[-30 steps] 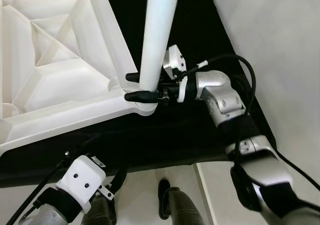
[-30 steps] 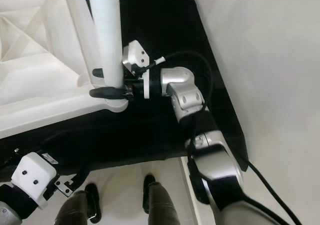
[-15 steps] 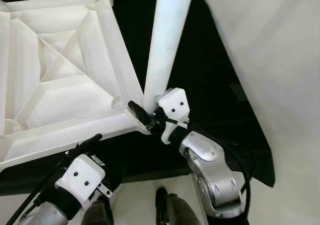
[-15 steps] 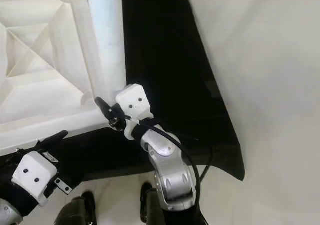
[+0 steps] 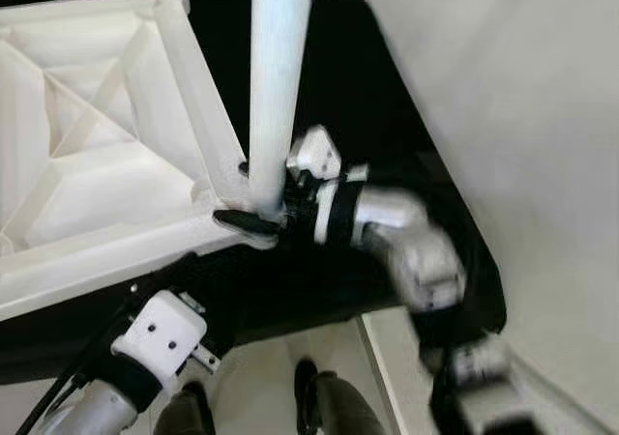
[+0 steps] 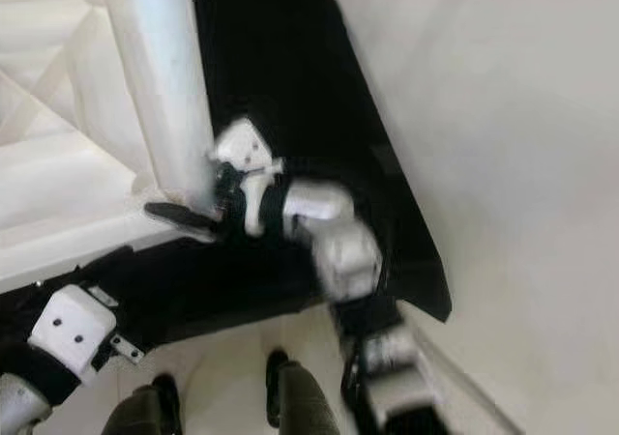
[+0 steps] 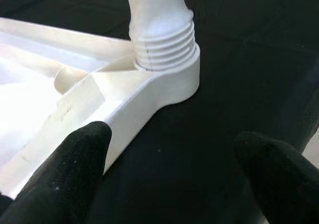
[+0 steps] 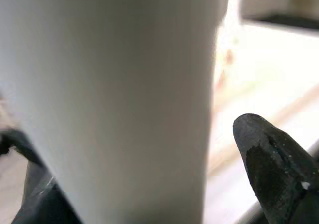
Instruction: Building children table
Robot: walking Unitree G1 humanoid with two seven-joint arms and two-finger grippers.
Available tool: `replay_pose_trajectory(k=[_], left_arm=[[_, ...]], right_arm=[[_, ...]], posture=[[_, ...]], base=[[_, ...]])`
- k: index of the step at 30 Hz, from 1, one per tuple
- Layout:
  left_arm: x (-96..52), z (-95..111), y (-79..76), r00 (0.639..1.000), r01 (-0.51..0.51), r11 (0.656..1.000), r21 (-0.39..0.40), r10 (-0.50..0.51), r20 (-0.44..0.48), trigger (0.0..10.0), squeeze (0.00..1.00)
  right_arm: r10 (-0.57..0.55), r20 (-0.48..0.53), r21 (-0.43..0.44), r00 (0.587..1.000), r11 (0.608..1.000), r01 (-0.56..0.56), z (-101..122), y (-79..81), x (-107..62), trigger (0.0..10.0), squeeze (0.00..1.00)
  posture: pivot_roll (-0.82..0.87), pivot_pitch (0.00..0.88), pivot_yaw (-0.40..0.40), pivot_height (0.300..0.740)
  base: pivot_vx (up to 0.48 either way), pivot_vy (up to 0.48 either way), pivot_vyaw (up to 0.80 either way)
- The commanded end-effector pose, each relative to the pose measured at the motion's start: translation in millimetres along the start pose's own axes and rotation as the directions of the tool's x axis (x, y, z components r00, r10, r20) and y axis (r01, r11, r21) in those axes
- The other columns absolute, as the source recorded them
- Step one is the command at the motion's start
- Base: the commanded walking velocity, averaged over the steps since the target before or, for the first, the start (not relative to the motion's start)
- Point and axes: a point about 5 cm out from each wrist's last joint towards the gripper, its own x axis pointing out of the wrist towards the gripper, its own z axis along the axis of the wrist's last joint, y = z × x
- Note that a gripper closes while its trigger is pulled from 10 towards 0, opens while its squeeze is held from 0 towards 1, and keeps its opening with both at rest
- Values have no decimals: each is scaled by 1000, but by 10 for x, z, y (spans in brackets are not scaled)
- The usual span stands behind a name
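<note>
The left gripper hovers low with its 2 black fingers spread apart, near the corner of the upside-down white ribbed plastic tabletop lying on the black cloth. At that corner stands the white round plastic leg, threaded into its socket, with the right gripper open around it near its base.

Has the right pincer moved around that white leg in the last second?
Yes. The right pincer swung toward the robot, then back beside the leg at the tabletop's corner socket.
</note>
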Motion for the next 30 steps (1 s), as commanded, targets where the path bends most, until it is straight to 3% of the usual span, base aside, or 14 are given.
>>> replay_pose_trajectory(k=[1, 5, 6, 8, 9, 19, 24, 25, 26, 27, 28, 29, 30], left_arm=[[-10, -28, -43, 1000, 4, 1000, -6, -4, -10, 10000, 0], [5, -28, -43, 1000, 0, 1000, -3, 0, -6, 10000, 0], [13, -30, -44, 1000, -1, 1000, -2, 1, -5, 10000, 0], [19, -31, -44, 1000, -1, 1000, -2, 1, -5, 10000, 0], [21, -32, -45, 1000, -1, 1000, -1, 1, -4, 10000, 0], [48, -41, -46, 1000, -9, 1000, 0, 9, 5, 10000, 0], [80, -68, -55, 1000, -11, 1000, 0, 11, 7, 10000, 0], [92, -78, -59, 1000, -12, 1000, 1, 12, 7, 10000, 0], [100, -89, -59, 1000, -18, 1000, 3, 18, 7, 10000, 0], [100, -89, -59, 1000, -18, 1000, 3, 18, 7, 10000, 0], [105, -94, -58, 1000, -22, 1000, 5, 22, 6, 10000, 0], [101, -106, -49, 1000, -29, 1000, 8, 29, 3, 10000, 0], [100, -113, -38, 999, -34, 999, 9, 34, 2, 10000, 0]], right_arm=[[99, 20, 51, 995, 994, -99, -70, 2, 31, 10000, 0], [169, 33, 54, 985, 984, -171, 3, -103, 74, 10000, 0], [190, 25, 49, 982, 980, -191, 13, -131, 81, 3098, 0], [203, 19, 46, 979, 978, -203, 18, -148, 83, 3098, 0], [227, 18, 47, 974, 973, -228, 19, -164, 82, 0, 0], [334, -10, 53, 943, 942, -333, -39, -233, -18, 0, 0], [201, -30, 23, 979, 979, -200, -123, -244, -91, 0, 0], [119, -38, 18, 992, 993, -118, -174, -239, -119, 0, 0], [-22, -52, 72, 998, 997, 26, -273, -218, -133, 0, 0], [-22, -52, 72, 998, 997, 26, -273, -218, -133, 0, 0], [-114, -70, 113, 991, 986, 121, -342, -200, -149, 0, 0], [-406, -218, 124, 887, 890, 438, -655, 17, -158, 0, 0], [-566, -296, 92, 769, 784, 613, -812, 245, -204, 0, 0]], posture=[[-19, 277, -170, 740], [-10, 276, -170, 740], [-7, 275, -170, 740], [-8, 275, -170, 740], [-8, 275, -170, 740], [-29, 267, -173, 740], [-52, 243, -202, 740], [-54, 236, -213, 740], [-60, 235, -225, 740], [-60, 235, -225, 740], [-60, 235, -225, 740], [-91, 241, -210, 740], [-99, 244, -204, 740]], base=[[0, 0, 0], [0, 0, 0], [0, 0, 0], [0, 0, 0], [0, 0, 0], [0, 0, 0], [0, 0, 0], [0, 0, 0], [0, 0, 0], [0, 0, 0], [0, 0, 0], [0, 0, 0], [0, 0, 0]])
